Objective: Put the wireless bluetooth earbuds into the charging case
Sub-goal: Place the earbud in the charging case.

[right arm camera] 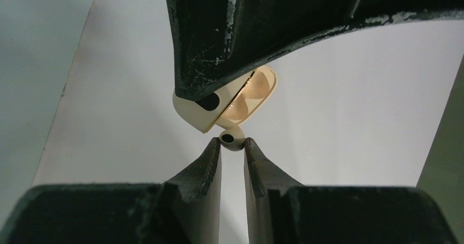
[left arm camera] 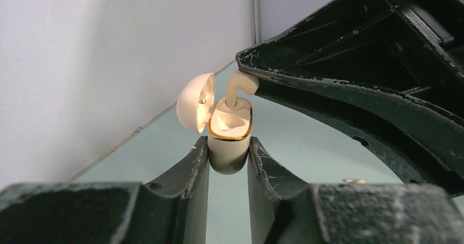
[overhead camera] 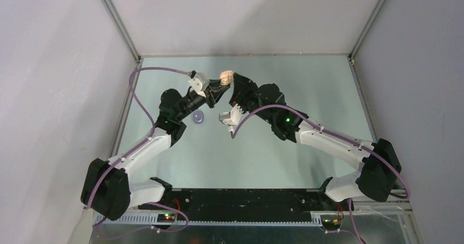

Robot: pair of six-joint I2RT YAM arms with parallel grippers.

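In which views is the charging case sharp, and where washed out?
Left wrist: the charging case and earbud are sharp. Right wrist: the case is sharp too, its inside glowing warm. Top external: it is small and washed out.

The top external camera looks down from behind the arm bases [overhead camera: 106, 192]. Both wrist cameras sight closely along their fingers [left arm camera: 186, 189], sharing the charging case [left arm camera: 228, 148].

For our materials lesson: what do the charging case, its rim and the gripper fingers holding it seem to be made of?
The charging case: smooth cream plastic, probably, with soft sheen; the earbud looks alike. Its rim: shiny gold band, metal or plating, unclear. The fingers of the left gripper: matte black hard plastic, likely, scuffed pale at edges.
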